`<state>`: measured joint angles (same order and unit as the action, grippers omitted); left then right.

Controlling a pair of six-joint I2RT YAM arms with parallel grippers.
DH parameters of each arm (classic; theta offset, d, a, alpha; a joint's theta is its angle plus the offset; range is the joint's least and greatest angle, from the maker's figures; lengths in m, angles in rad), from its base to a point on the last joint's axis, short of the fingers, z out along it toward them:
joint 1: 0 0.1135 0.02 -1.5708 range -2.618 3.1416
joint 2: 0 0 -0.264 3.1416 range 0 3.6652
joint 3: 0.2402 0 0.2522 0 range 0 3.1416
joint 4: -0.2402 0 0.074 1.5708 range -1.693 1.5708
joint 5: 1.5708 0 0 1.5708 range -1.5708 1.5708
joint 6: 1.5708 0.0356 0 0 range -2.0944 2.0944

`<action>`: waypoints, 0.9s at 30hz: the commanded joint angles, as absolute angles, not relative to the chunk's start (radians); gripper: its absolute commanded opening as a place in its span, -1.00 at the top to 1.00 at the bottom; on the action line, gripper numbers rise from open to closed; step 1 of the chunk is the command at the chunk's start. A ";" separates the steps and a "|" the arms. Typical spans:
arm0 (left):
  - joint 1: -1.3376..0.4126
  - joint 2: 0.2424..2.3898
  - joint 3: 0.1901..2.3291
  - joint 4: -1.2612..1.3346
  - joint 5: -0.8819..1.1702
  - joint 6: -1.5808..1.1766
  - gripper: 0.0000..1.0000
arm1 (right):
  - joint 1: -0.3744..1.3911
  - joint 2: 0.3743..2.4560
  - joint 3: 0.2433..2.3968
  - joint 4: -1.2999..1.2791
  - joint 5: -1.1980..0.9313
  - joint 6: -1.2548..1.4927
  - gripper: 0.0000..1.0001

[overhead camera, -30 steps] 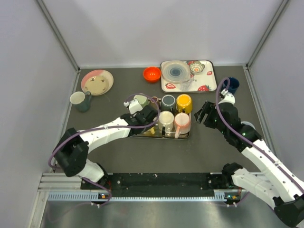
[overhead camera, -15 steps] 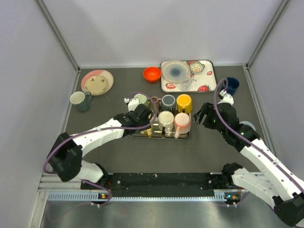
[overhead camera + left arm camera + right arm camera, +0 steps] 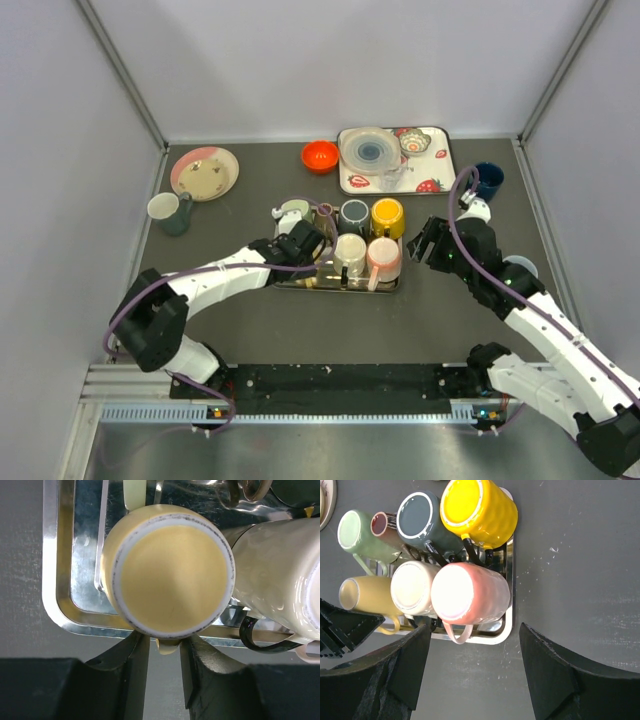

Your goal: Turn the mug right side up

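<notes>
A: Left wrist camera first; where is the mug?

B: The pale yellow mug point(image 3: 172, 577) fills the middle of the frame, bottom up, its flat base facing the lens; it stands in a corner of a metal tray point(image 3: 55, 595); its handle point(image 3: 167, 647) points to 6 o'clock; a cream mug point(image 3: 280, 565) sits just beside it at 3 o'clock.

A: And the jaws there?

B: The left gripper point(image 3: 165, 641) is narrow, with one black finger point(image 3: 131, 660) on each side of that handle; whether they press it, I cannot tell.

A: Right wrist camera?

B: It looks down on the tray, crowded with mugs; a pink mug point(image 3: 470, 595) sits in the middle; the cream mug is just beside it at 9 o'clock, and the pale yellow mug lies further out the same way; a bright yellow mug point(image 3: 480, 512) is at 12 o'clock; a dark grey mug point(image 3: 425, 517) and a green mug point(image 3: 357, 535) lie towards 10 o'clock; the right gripper point(image 3: 472, 630) stands wide and holds nothing, its fingers framing the lower corners.

A: The overhead camera?

B: The metal tray lies in the middle of a dark table point(image 3: 300, 320); the left gripper reaches over its 9 o'clock end and hides most of the pale yellow mug; the right gripper hangs off the tray at 3 o'clock, apart from it; an orange bowl point(image 3: 320, 156) and a strawberry tray point(image 3: 435, 185) lie towards 12 o'clock; a pink plate point(image 3: 205, 172) lies at 10 o'clock.
</notes>
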<state>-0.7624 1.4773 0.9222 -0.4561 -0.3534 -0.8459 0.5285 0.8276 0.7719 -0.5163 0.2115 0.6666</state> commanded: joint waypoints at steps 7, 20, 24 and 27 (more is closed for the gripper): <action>-0.758 1.451 0.911 -0.479 -0.390 -0.827 0.64 | 0.540 0.810 0.762 -0.485 0.210 0.675 -0.43; -0.759 1.269 0.847 -0.483 -0.356 -0.741 1.00 | 0.540 0.818 0.741 -0.456 0.140 0.618 -0.41; -0.759 1.133 0.804 -0.450 -0.296 -0.697 1.00 | 0.540 0.781 0.674 -0.367 0.051 0.611 -0.37; -0.761 1.027 0.773 -0.416 -0.272 -0.675 1.00 | 0.540 0.726 0.609 -0.273 -0.026 0.634 -0.37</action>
